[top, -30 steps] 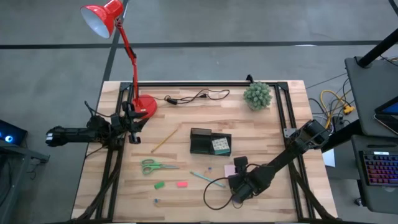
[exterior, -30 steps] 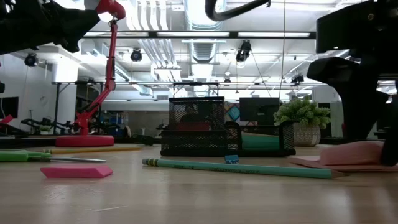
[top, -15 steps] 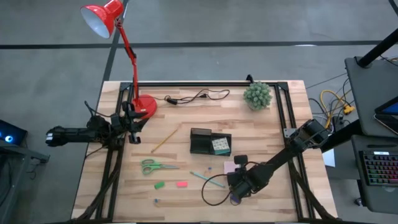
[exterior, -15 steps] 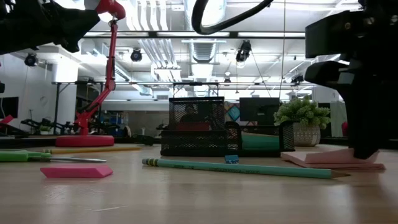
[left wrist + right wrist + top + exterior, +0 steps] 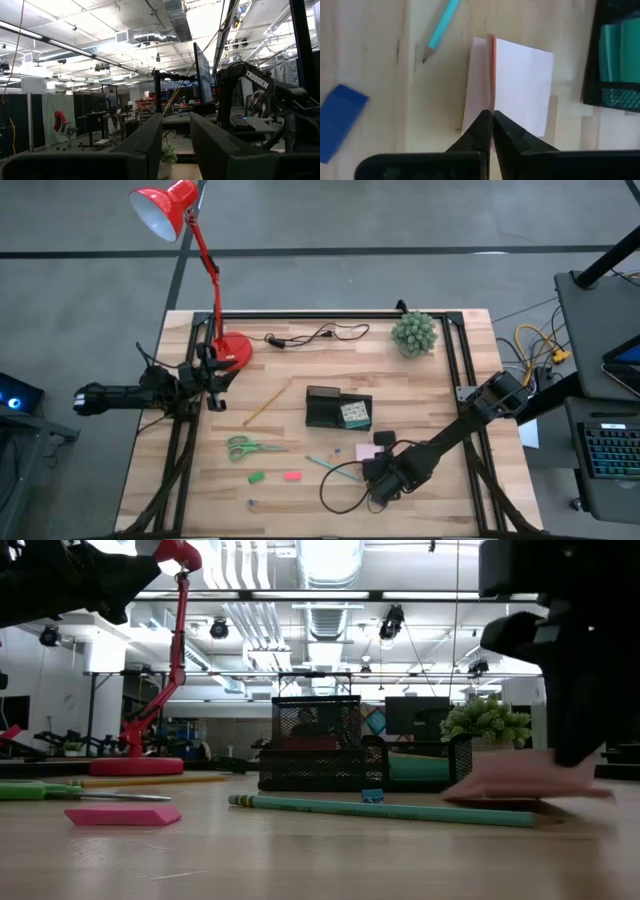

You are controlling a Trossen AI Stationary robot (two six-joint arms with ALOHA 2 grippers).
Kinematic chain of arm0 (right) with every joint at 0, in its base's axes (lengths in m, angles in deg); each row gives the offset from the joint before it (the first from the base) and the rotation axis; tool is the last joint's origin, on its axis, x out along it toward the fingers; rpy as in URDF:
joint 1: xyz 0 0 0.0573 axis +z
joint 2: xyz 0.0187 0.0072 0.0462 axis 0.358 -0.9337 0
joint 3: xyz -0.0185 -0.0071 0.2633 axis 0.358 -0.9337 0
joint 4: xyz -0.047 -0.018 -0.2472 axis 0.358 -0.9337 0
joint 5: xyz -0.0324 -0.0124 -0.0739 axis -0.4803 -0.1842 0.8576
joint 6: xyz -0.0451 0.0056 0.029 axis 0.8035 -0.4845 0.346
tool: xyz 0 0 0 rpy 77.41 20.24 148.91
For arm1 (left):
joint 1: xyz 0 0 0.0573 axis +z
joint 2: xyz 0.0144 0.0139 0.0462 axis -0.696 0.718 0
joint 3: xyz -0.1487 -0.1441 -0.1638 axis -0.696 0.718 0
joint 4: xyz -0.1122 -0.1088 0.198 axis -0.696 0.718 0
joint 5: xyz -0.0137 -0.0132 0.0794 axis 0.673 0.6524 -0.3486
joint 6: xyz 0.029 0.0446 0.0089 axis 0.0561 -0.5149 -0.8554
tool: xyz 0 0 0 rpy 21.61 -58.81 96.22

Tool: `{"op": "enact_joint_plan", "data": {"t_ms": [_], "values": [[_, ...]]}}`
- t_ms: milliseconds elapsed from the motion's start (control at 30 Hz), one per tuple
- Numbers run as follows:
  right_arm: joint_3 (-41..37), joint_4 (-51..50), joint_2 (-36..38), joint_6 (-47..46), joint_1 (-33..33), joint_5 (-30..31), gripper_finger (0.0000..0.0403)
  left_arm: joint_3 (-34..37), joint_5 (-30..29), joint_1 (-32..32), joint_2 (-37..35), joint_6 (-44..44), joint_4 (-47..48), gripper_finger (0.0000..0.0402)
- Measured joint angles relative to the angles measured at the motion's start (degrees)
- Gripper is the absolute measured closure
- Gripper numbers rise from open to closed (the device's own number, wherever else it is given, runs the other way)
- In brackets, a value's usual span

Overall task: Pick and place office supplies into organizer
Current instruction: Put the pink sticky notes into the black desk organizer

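Note:
My right gripper [image 5: 374, 463] is shut on the pink sticky-note pad [image 5: 520, 85], near the table's front right. The black organizer [image 5: 338, 408] stands at mid-table, just beyond the pad, with a green-white cube [image 5: 353, 414] inside. On the table lie the teal pencil [image 5: 330, 467], green-handled scissors [image 5: 250, 447], yellow pencil [image 5: 264, 406], a green piece [image 5: 256, 477], a red piece [image 5: 292, 476] and a blue piece [image 5: 342, 120]. My left gripper [image 5: 212, 388] waits at the table's left edge by the lamp base; its fingers stand open with nothing between them [image 5: 176, 117]. My right gripper pinches the pad between its two fingers at the middle of one edge [image 5: 492, 107]. The fingers slant down from above. How many sheets they have, I cannot tell. In the low view the pad [image 5: 520, 780] sits tilted, at least partly raised off the table.
A red desk lamp's round base [image 5: 235, 348] stands at the far left, with a black cable [image 5: 315, 335] beside it along the far edge. A small green plant [image 5: 414, 333] is at the far right. A black cable loop [image 5: 340, 492] lies by the right gripper.
My right gripper has shut on the pink pad, which lay between its open fingers a second ago. The pad lay flat half a second ago; it now stands tilted and raised. It has shifted slightly toward the table's left.

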Motion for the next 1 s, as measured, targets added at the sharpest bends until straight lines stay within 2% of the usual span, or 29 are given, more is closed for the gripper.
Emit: {"op": "enact_joint_plan", "data": {"t_ms": [533, 1000], "values": [[7.5, -5.8, 0.0, 3.0, 0.0, 3.5, 0.0395, 0.0, 0.0, 0.0, 0.0, 0.0, 0.0, 0.0313], [13.4, -12.8, 0.1, 4.1, -1.0, 18.4, 0.0395, 0.0, 0.0, 0.0, 0.0, 0.0, 0.0, 0.0313]]}}
